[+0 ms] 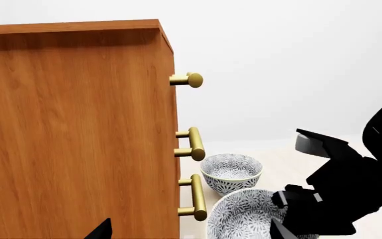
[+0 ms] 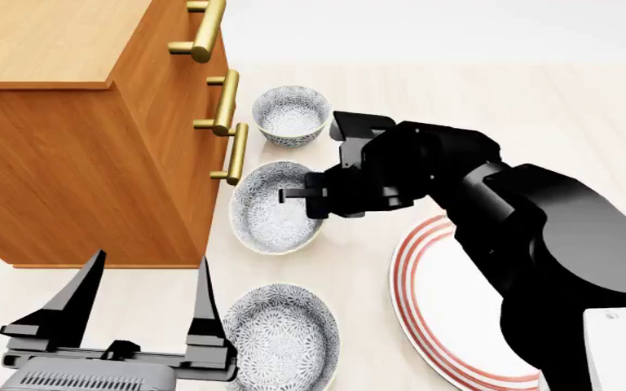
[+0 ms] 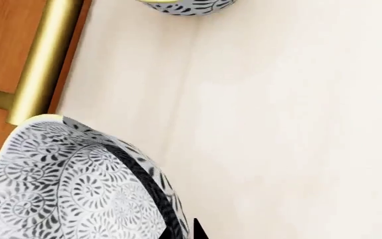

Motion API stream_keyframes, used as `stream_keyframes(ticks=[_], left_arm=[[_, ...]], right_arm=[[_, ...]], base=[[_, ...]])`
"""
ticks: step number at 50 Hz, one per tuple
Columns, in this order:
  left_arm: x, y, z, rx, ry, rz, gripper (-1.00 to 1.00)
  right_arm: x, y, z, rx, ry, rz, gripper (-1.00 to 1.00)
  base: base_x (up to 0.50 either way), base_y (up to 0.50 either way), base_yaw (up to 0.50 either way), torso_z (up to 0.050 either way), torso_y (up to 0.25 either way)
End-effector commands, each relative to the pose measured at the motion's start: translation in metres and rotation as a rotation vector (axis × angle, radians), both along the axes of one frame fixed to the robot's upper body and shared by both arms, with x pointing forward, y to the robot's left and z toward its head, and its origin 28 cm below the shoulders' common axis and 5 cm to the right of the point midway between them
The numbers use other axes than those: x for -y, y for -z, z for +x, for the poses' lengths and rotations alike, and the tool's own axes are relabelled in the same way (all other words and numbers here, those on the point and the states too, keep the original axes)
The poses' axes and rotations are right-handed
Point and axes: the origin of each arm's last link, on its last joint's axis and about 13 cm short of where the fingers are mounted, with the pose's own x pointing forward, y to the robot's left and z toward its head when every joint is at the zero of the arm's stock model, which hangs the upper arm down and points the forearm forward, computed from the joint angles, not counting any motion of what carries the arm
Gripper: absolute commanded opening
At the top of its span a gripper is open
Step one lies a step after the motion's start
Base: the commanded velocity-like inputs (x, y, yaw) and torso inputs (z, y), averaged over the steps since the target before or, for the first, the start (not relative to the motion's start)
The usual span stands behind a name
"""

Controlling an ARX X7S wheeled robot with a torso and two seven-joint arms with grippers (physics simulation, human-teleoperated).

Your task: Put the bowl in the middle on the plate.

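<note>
Grey-blue floral bowl [image 2: 273, 209], red-ringed white plate [image 2: 435, 287]

A: Head view?
B: High, looking forward and down over both arms, wide on the cabinet [image 2: 85, 122] and floor.

A: Left wrist view?
B: Low beside the cabinet [image 1: 78, 134], facing along its side toward the handles [image 1: 196, 144].

A: Right wrist view?
B: Very close above the bowl [image 3: 78, 184].

A: Overlap?
B: All three show that bowl [image 2: 275, 208] [image 1: 244, 216] and a brass handle [image 3: 42, 59].

The right arm [image 2: 487, 204] hides part of the plate [image 2: 427, 285], and perhaps the bowl [image 2: 270, 213] rim.
</note>
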Motion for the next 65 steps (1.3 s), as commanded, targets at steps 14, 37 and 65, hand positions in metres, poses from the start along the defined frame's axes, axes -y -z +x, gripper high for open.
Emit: stream_keyframes(ticks=[14, 37, 65], left_arm=[[-0.001, 0.0, 0.0, -0.003, -0.009, -0.004, 1.0], [-0.001, -0.001, 0.0, -0.004, -0.017, 0.001, 1.0], [0.0, 0.0, 0.001, -0.008, -0.022, 0.009, 1.0]], right_arm=[[0.011, -0.039, 0.005, 0.079, 0.029, -0.04, -1.0], [0.056, -0.1, -0.024, 0.142, 0.043, -0.107, -1.0], [0.131, -0.111, -0.091, 0.171, 0.197, 0.009, -1.0]], base=[[0.0, 0.0, 0.0, 0.0, 0.0], [0.0, 0.0, 0.0, 0.0, 0.0], [0.0, 0.0, 0.0, 0.0, 0.0]])
